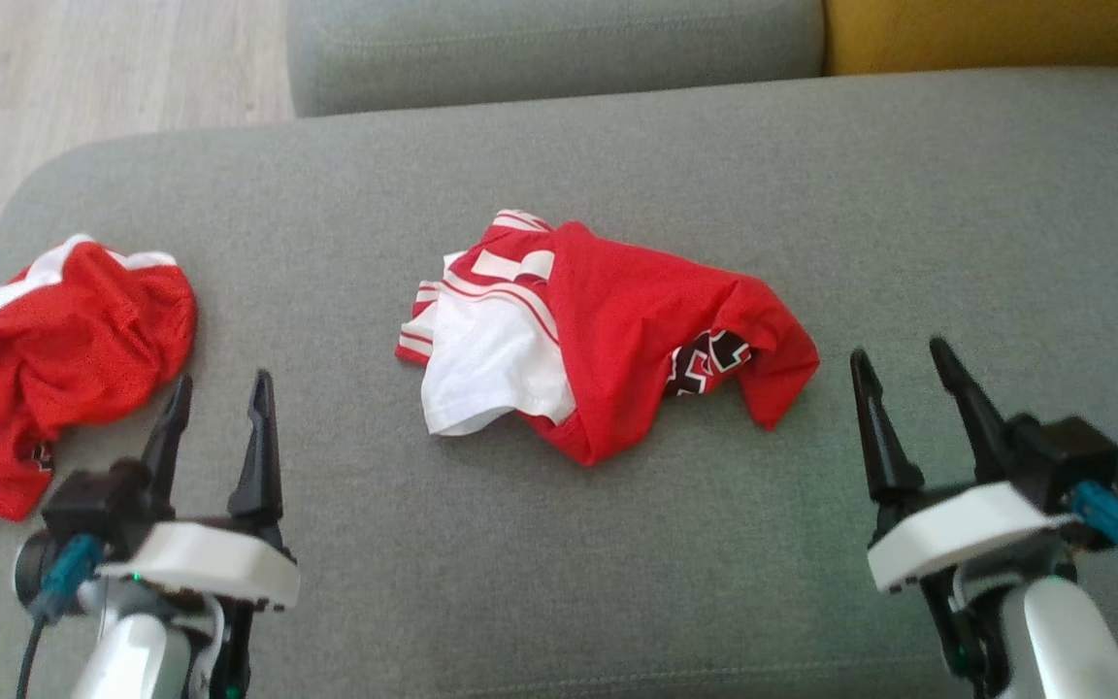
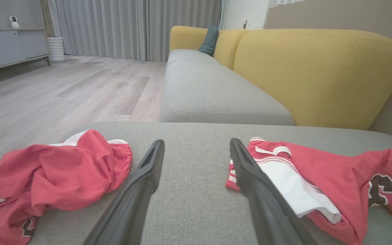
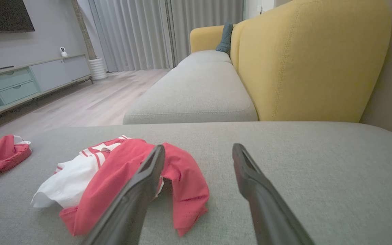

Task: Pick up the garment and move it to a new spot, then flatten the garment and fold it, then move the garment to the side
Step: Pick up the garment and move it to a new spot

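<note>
Crumpled red-and-white garment (image 1: 608,340) sits mid grey sofa cushion (image 1: 617,146), ahead of both arms and between them. Long axis runs roughly side to side. Right fingers (image 1: 898,351) nearer: red corner just beside them, slightly to their left. Left fingers (image 1: 221,381) farther off, with garment's white end ahead and to their right. Both pairs spread wide, holding nothing. Second red garment (image 1: 54,359) near left fingers, cut off at frame edge; guessing it's not the target. Can't make out collar, sleeves or hem. Black-white print half tucked under fold.

On garment (image 1: 617,320), black print (image 1: 709,361) mostly buried in folds; second red garment (image 1: 54,340) clipped by left edge.
</note>
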Motion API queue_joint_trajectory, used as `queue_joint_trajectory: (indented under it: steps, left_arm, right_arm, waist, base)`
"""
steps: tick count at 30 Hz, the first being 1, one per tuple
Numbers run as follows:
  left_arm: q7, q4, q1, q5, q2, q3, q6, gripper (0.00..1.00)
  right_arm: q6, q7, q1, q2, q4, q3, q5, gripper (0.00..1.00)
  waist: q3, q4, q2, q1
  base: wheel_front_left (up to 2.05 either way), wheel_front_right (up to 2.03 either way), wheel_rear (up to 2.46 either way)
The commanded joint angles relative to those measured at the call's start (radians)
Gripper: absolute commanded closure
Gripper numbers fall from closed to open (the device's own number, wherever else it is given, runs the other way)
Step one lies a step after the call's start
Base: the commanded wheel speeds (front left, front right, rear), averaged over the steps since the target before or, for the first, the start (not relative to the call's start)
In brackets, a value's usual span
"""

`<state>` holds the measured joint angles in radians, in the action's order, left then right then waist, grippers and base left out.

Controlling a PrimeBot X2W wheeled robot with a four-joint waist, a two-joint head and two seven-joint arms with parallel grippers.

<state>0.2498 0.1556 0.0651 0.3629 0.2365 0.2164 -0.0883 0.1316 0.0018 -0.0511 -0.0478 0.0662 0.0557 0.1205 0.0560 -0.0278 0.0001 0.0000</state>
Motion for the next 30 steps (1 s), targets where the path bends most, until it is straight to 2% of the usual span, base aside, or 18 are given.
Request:
queue_joint_trajectory:
  steps: [1, 12, 30]
  left_arm:
    - [0.012, -0.040, 0.024, -0.007, 0.024, -0.041, -0.005, 0.00]
    - [0.012, -0.051, -0.031, -0.015, 0.025, -0.033, -0.015, 0.00]
    - [0.011, -0.048, -0.022, -0.011, 0.027, -0.016, -0.023, 0.00]
  right_arm:
    - [-0.001, 0.005, -0.011, -0.002, -0.033, 0.017, -0.007, 0.00]
    - [-0.001, 0.029, 0.030, -0.004, -0.050, 0.006, -0.010, 0.00]
    - [-0.001, 0.037, 0.032, -0.004, -0.061, 0.005, -0.003, 0.00]
  waist:
    - [-0.010, -0.001, -0.0001, 0.0000]
    - [-0.053, 0.001, -0.0001, 0.0000]
    - [-0.053, 0.003, -0.0001, 0.0000]
  base:
    - [0.00, 0.00, 0.00]
    - [0.00, 0.00, 0.00]
    - [0.00, 0.00, 0.00]
